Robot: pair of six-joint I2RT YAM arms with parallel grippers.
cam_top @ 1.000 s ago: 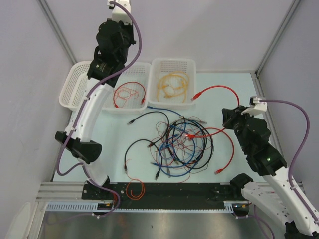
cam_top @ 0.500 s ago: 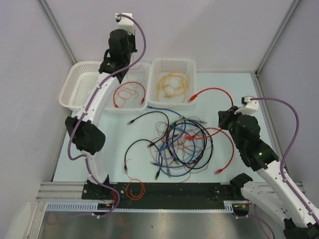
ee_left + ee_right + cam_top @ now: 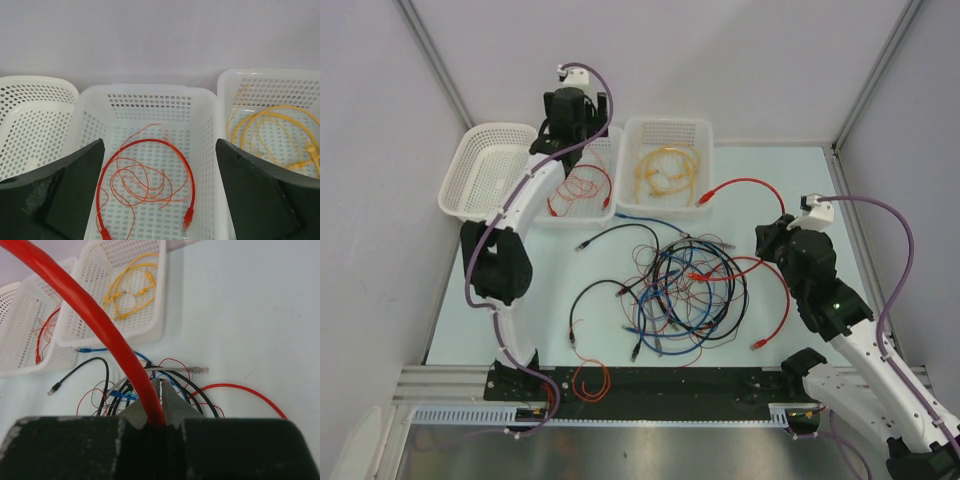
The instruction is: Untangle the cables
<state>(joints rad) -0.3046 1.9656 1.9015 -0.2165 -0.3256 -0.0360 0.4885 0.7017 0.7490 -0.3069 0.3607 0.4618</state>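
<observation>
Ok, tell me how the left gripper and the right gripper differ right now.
The left gripper is open and holds nothing; the right gripper is shut on a thick red cable. The left gripper hangs at the far side over the middle basket; the right gripper is raised on the right, beside the tangled pile. Both have dark two-finger jaws.
</observation>
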